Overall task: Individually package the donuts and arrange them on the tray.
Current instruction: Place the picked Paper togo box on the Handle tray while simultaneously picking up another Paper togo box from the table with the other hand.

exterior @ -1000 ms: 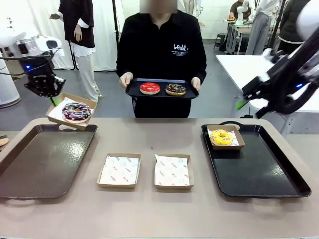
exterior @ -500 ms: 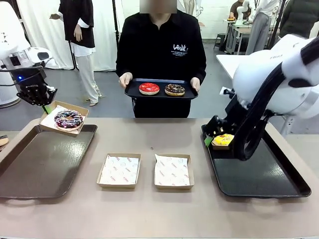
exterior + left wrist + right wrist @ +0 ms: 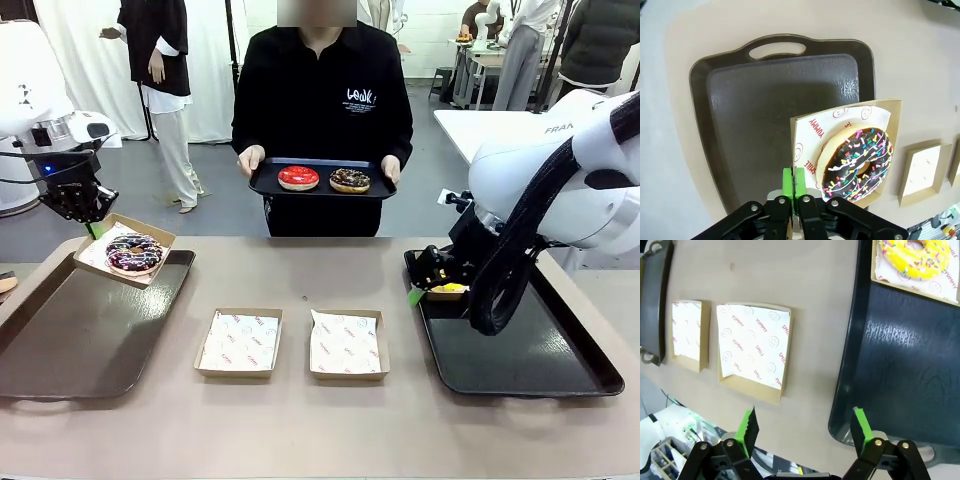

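Note:
My left gripper (image 3: 88, 222) is shut on the edge of a paper-lined cardboard box (image 3: 92, 256) that carries the dark purple sprinkled donut (image 3: 133, 254). The box hangs over the far corner of the brown left tray (image 3: 80, 340). In the left wrist view, the green pads (image 3: 795, 181) pinch the box's (image 3: 805, 131) corner beside the donut (image 3: 858, 164), above the tray (image 3: 760, 110). My right gripper (image 3: 420, 288) stands open over the left edge of the black right tray (image 3: 520, 360). The arm partly hides the boxed yellow donut (image 3: 450, 289) (image 3: 915, 257). In the right wrist view, the right gripper (image 3: 804, 426) holds nothing.
A person across the table holds a small black tray (image 3: 322, 190) with a red donut (image 3: 298, 178) and a chocolate donut (image 3: 350, 181). Two empty paper-lined boxes (image 3: 240, 342) (image 3: 346, 343) lie mid-table, also seen as boxes (image 3: 687, 332) (image 3: 755, 347) beside the black tray (image 3: 905, 365).
My left gripper has lowered the boxed purple donut leftward toward the left tray. My right arm swung down from the upper right to the black tray's left edge, covering most of the yellow donut.

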Motion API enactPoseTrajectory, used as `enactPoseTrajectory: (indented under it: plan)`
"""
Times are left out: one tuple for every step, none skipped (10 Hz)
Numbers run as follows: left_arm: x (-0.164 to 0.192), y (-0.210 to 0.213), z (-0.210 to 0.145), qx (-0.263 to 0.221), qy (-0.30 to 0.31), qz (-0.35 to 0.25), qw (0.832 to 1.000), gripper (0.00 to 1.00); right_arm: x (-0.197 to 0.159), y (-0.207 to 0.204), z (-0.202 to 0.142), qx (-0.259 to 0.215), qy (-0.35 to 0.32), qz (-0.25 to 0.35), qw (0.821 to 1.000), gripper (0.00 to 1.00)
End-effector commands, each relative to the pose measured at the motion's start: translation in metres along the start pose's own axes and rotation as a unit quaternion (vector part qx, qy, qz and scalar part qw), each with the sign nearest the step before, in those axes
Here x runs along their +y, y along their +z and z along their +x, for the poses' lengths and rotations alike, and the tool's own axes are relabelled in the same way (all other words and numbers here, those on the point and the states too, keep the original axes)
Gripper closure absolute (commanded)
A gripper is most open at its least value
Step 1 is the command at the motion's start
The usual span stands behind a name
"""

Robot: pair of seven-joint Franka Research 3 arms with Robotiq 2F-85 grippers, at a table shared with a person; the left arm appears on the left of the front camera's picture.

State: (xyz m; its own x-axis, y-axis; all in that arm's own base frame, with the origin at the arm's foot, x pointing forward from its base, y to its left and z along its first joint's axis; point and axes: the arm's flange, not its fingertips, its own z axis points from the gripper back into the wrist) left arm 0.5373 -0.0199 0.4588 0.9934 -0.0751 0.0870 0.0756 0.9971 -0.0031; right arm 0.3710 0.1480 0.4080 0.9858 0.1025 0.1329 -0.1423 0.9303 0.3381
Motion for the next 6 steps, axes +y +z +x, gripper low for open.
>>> enactPoseTrajectory:
  plan:
    - [0.0051,-0.0001,0.0000,0.000,0.006,-0.003,1.000,0.99,0.0019,-0.0063,0.0008,0.003,-0.004,-0.014,1.000,0.05]
    - [0.0051,-0.0001,0.0000,0.000,0.006,-0.003,1.000,0.99,0.0019,-0.0063,0.0008,0.003,-0.004,-0.014,1.000,0.05]
    - [0.0051,-0.0001,0.0000,0.000,0.006,-0.003,1.000,0.99,0.0019,-0.0063,0.0008,0.003,-0.004,-0.014,1.000,0.05]
    - [0.0051,-0.0001,0.0000,0.000,0.006,-0.003,1.000,0.99,0.0019,-0.0063,0.0008,0.003,-0.004,-0.014,1.000,0.05]
    - [0.0051,-0.0001,0.0000,0.000,0.006,-0.003,1.000,0.99,0.0019,-0.0063,0.0008,0.003,-0.004,-0.014,1.000,0.05]
    - [0.0051,-0.0001,0.0000,0.000,0.006,-0.003,1.000,0.99,0.0019,-0.0063,0.0008,0.003,-0.004,-0.014,1.000,0.05]
